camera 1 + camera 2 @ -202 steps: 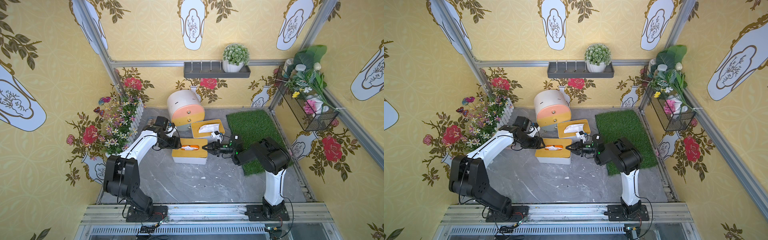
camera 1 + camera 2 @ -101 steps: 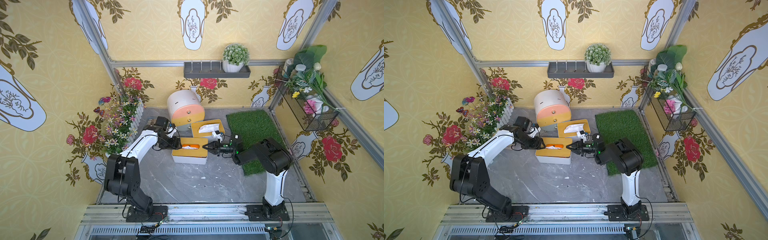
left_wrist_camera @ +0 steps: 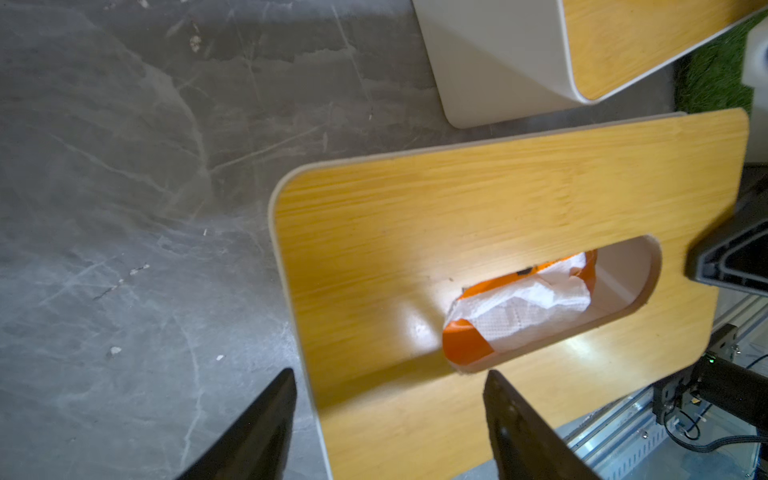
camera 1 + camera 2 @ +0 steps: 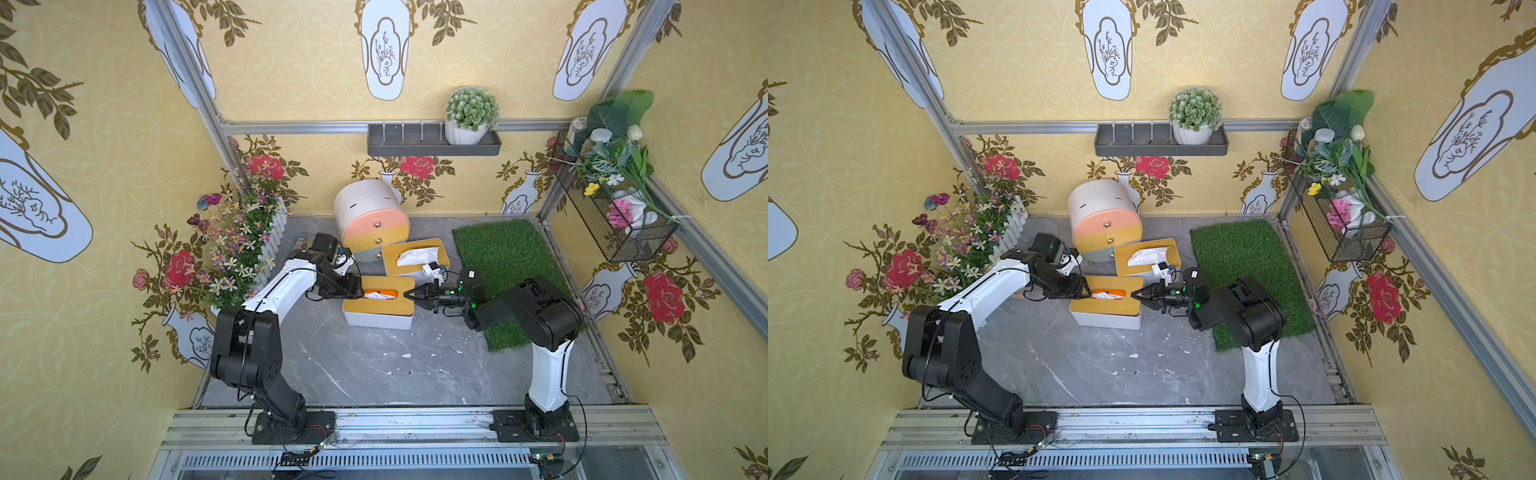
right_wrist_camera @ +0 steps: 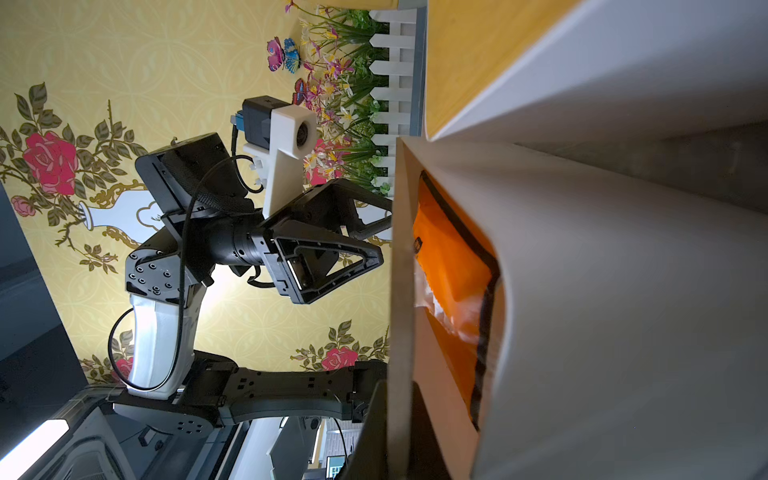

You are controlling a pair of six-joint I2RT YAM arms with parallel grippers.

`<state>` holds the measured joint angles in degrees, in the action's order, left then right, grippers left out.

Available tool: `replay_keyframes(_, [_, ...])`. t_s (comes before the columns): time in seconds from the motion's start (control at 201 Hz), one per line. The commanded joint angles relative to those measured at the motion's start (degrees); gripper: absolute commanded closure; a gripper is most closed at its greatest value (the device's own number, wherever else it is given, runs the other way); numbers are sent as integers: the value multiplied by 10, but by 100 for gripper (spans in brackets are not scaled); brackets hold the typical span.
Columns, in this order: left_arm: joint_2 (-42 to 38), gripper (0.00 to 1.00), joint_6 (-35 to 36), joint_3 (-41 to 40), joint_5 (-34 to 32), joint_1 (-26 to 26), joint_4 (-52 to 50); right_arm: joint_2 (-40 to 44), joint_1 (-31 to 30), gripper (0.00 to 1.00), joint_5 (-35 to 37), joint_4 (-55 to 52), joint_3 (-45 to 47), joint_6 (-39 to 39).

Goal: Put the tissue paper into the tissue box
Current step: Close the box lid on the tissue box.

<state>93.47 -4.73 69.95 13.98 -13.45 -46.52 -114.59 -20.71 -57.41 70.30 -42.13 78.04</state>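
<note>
Little changes this last second: our right tool stays pinched on the bamboo lid of the white tissue box. Our left tool hangs wide. The orange-wrapped white tissue paper sits inside, so we judge only lid-seating remains.

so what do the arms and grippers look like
The left arm and right arm match: black joint housings, one white link each, thin black cables looping outside. The left gripper and right gripper are black, with pointed, triangular open-frame fingers. A white camera mount sits on each wrist.
</note>
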Motion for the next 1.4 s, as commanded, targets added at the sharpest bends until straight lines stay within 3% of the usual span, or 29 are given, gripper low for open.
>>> replay_keyframes(0.0, [3,27,5,2,7,1,-6,5,0,100,-8,19,2,2])
replay_keyframes(0.986, [29,35,8,10,16,0,-20,-10,-12,100,-17,8,-5,11])
replay_keyframes(1.394, [47,47,8,16,10,-1,-30,-13,-15,100,-21,4,-8,10])
